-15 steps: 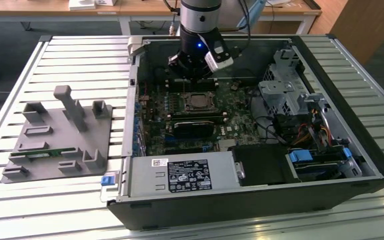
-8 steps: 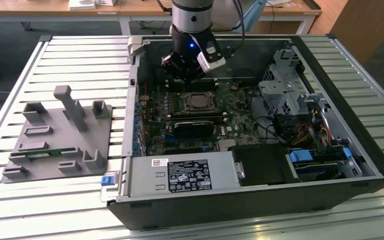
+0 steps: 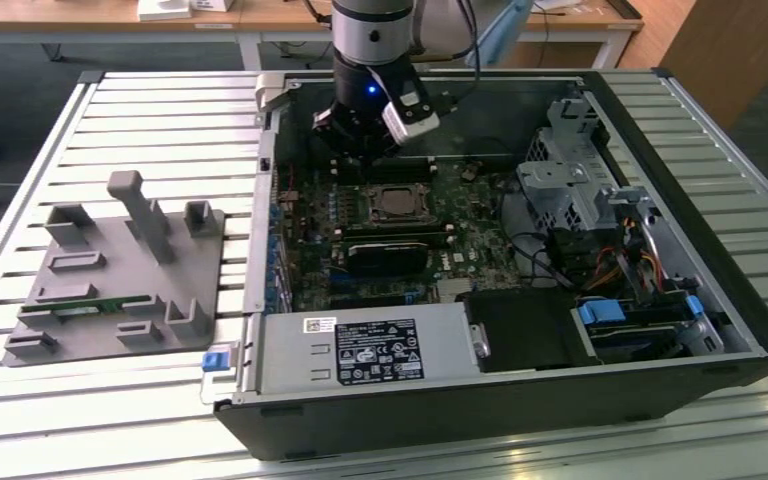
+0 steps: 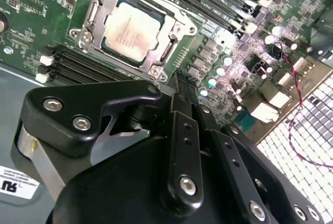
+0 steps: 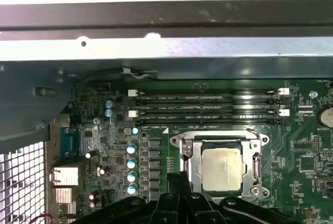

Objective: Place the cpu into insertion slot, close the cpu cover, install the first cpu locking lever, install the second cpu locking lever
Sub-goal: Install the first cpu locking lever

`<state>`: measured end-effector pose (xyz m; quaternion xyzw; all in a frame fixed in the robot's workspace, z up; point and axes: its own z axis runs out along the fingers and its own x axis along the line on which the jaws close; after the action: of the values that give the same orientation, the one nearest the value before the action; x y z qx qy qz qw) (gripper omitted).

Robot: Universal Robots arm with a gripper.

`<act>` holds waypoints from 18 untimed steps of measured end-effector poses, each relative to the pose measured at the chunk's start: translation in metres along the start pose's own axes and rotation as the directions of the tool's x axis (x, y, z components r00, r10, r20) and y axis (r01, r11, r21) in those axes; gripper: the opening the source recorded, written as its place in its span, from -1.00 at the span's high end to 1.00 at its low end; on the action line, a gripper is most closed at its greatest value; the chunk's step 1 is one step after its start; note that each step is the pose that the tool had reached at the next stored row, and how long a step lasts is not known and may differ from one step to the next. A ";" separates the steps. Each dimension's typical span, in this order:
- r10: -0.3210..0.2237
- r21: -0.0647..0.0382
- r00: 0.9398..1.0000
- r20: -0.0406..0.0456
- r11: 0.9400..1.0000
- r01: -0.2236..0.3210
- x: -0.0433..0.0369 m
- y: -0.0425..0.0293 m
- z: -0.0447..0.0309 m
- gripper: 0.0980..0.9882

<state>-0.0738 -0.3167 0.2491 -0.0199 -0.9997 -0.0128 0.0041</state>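
Claw (image 3: 357, 152) of mine hangs inside the open computer case (image 3: 491, 420), its black fingers drawn together on nothing, as both wrist views show (image 4: 181, 78) (image 5: 179, 178). It sits over the motherboard (image 3: 475, 195) near the case's far wall, tips just beside one corner of the insertion slot; I cannot tell whether they touch the board.

The case lies on its side on the slatted table (image 3: 157, 120). A grey fixture plate (image 3: 104, 290) rests close beside it, toward the table edge on the exterior view's left. Inside the case, the power supply (image 3: 357, 350) fills the near corner and a metal drive cage (image 3: 564, 180) stands along the wall on the exterior view's right.

Long black memory slots (image 5: 208, 107) run between the insertion slot (image 5: 221, 139) and the case wall. A row of blue-topped capacitors (image 5: 131, 161) stands just beside the socket.

The cpu cover (image 5: 193, 169) lies flat over the socket, and the cpu (image 5: 222, 169) sits seated within, its pale face showing through the cover's opening (image 4: 130, 31).
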 end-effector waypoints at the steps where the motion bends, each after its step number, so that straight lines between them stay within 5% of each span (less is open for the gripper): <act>1: 0.000 0.000 1.000 0.000 1.000 0.000 0.0007 0.0002 0.0001 0.98; 18: -0.001 0.000 1.000 0.000 1.000 0.001 0.0085 0.0049 -0.0010 0.98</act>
<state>-0.0821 -0.3114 0.2504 -0.0196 -0.9997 -0.0130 0.0041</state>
